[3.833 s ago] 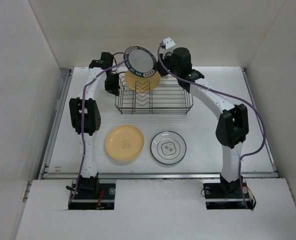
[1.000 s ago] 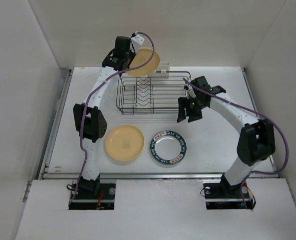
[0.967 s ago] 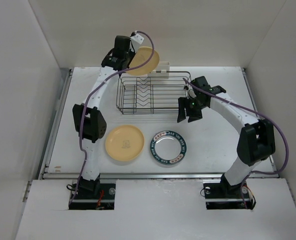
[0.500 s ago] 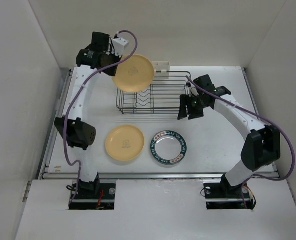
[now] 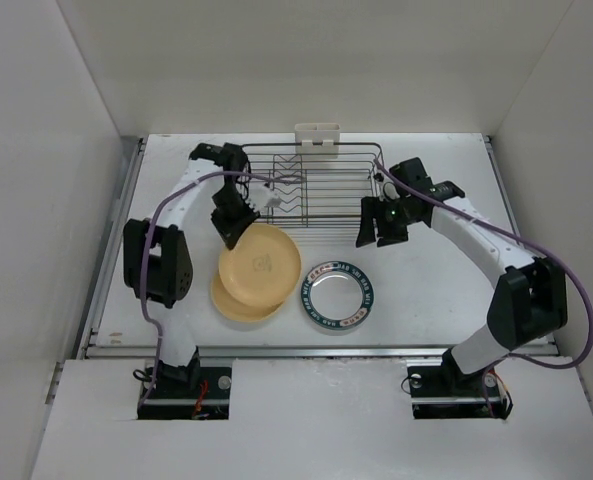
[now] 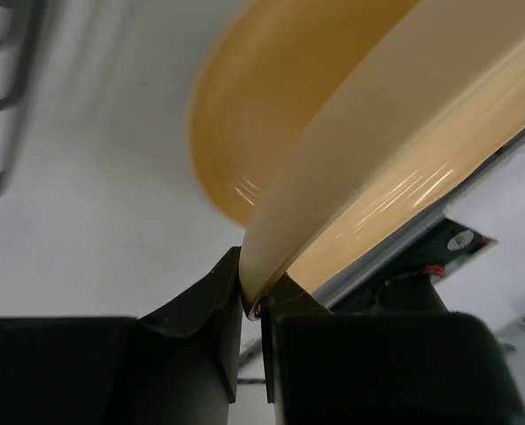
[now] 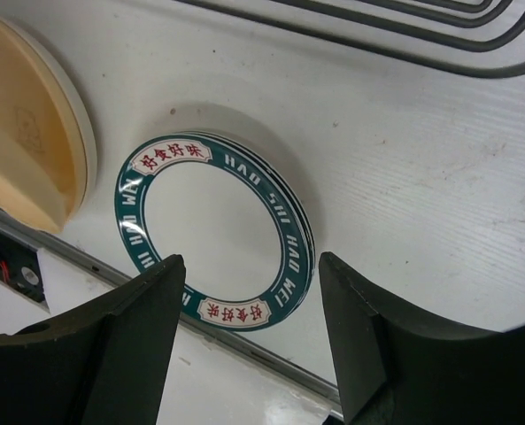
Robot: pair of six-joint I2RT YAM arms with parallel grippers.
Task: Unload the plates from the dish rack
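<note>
My left gripper [image 5: 238, 226] is shut on the rim of the cream plate [image 5: 262, 264], which hangs tilted just over the yellow-orange plate [image 5: 234, 303] lying on the table. In the left wrist view the cream plate's rim [image 6: 377, 133] is pinched between my fingers [image 6: 211, 301], with the yellow-orange plate [image 6: 262, 115] behind it. The plate with the dark patterned rim band [image 5: 338, 293] lies flat to the right, stacked on another plate whose edge just shows. My right gripper [image 5: 380, 223] hangs open above the patterned plate [image 7: 213, 235]. The dish rack [image 5: 316, 187] holds no plates.
A small white clip [image 5: 318, 133] sits on the rack's far side. The rack's wires [image 7: 377, 35] run along the top of the right wrist view. A metal rail [image 5: 316, 350] marks the table's near edge. White walls enclose the left, right and back.
My left arm has swung the cream plate from above the rack's back left corner down to the front, over the yellow-orange plate. The right arm has set the patterned plate down and let go.
</note>
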